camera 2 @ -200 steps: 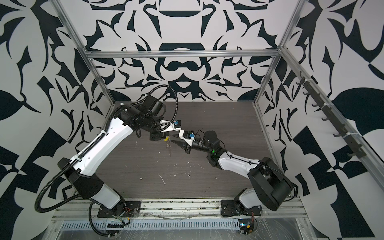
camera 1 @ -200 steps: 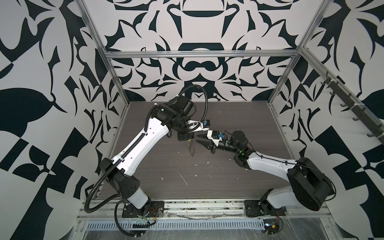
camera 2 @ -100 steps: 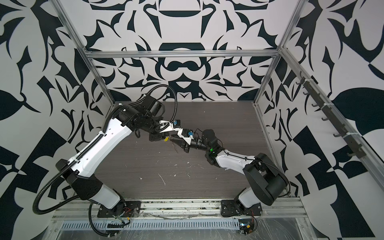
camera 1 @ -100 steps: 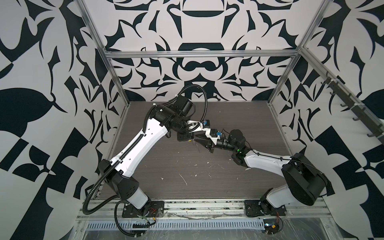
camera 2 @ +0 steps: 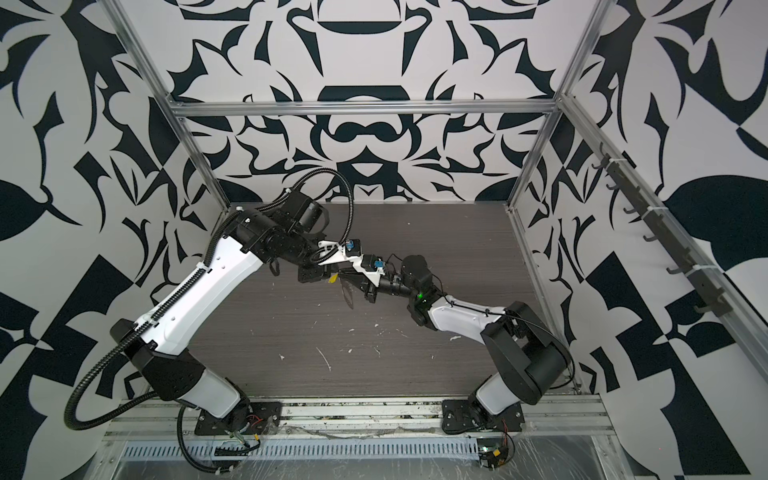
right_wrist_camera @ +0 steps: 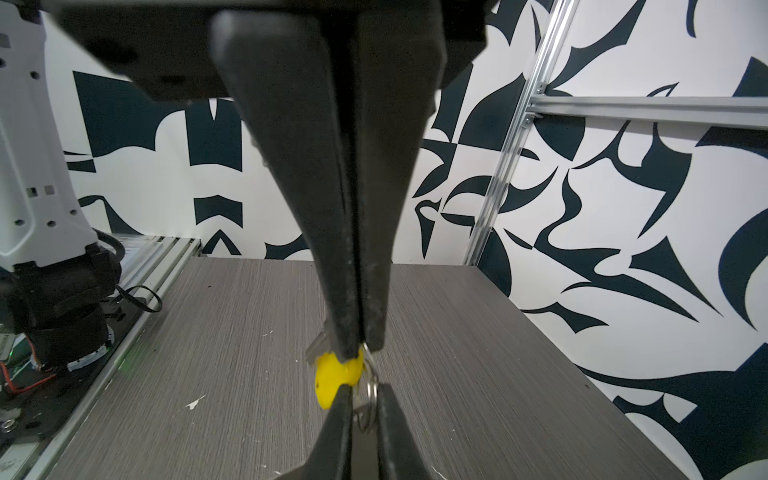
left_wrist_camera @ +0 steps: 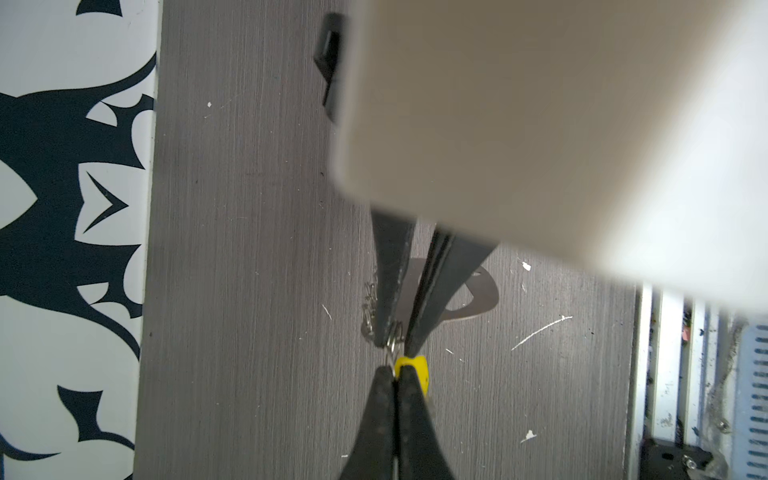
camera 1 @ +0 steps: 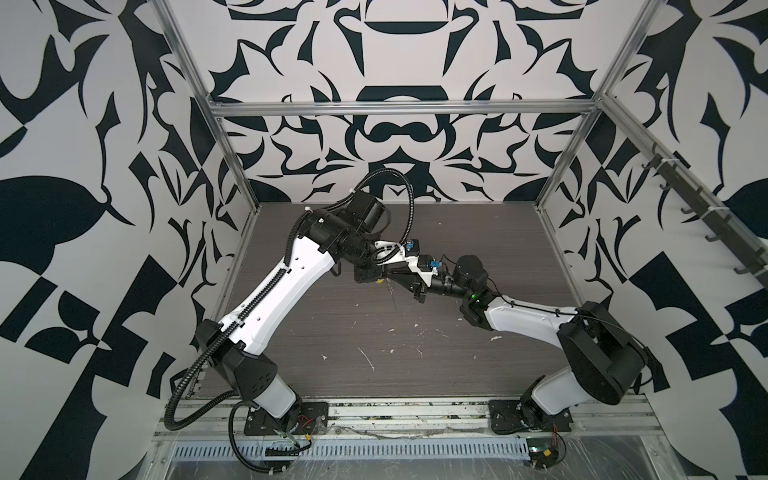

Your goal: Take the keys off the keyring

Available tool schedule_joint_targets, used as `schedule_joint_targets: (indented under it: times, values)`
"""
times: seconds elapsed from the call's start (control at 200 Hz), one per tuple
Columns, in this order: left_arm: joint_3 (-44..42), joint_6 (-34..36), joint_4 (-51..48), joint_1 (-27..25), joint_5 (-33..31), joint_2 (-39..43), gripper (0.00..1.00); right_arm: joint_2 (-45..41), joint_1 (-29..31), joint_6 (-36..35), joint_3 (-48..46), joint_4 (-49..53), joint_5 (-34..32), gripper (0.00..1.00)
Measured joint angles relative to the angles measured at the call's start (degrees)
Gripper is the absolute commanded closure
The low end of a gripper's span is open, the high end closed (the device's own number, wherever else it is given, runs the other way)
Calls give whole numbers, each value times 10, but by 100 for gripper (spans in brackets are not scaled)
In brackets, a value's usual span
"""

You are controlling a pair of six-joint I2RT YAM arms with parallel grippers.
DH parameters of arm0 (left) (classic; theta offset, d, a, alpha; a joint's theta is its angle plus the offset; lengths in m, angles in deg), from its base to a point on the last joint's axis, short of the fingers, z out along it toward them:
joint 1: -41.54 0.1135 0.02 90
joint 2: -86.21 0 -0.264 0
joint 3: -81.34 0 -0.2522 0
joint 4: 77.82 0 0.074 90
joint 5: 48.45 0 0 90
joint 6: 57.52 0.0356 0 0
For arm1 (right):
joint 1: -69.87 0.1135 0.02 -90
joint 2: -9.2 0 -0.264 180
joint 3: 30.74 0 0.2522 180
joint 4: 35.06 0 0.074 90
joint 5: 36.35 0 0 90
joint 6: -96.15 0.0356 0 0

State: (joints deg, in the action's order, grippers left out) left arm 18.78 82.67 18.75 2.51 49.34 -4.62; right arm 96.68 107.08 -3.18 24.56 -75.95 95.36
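Now against one second ago: the right gripper point(left_wrist_camera: 395, 338) has moved to the left. Its tips now stand directly at the tips of the left gripper point(left_wrist_camera: 395, 372). Before, a clear gap was between the two, and the right jaws were wider.
Left gripper: its jaws are pressed together on the yellow tag of the small silver metal key with a bright yellow oblong plastic tag point(left_wrist_camera: 413, 368).
Right gripper: its jaws are narrow, with one ring between them. The ring belongs to the keyring of small silver metal rings on a dark grey strap loop point(right_wrist_camera: 371, 390).
Key: it is in the air between the two pairs of tips, over the middle of the table. In the right wrist view the silver blade point(right_wrist_camera: 318, 347) sticks out beside a left finger.
Keyring: the ring nearest the key touches the end of the tag. The strap loop point(camera 1: 391, 296) hangs under the grippers; I cannot tell if its lower end reaches the table.
Surface: a dark grey wood-grain table point(camera 1: 415, 382), with small white scraps point(camera 1: 368, 359) scattered mostly on the front half.
Room: walls with a black and white pattern point(camera 1: 395, 62), an aluminium frame point(camera 1: 399, 107), and a rail of dark hooks point(camera 1: 706, 216) on the right wall.
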Motion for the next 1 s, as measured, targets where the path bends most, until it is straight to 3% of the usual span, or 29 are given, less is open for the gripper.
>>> schedule_joint_targets:
  times: [0.04, 0.405, 1.0]
  values:
    - [0, 0, -1, 0, 1, 0, 100, 1, 0, -1, 1, 0, 0, 100]
    - [2, -21, 0, 11, 7, 0, 100, -9, -1, -17, 4, 17, -4, 100]
    - [-30, -43, 41, 65, 138, 43, 100, -108, -7, -30, -7, 62, -24, 100]
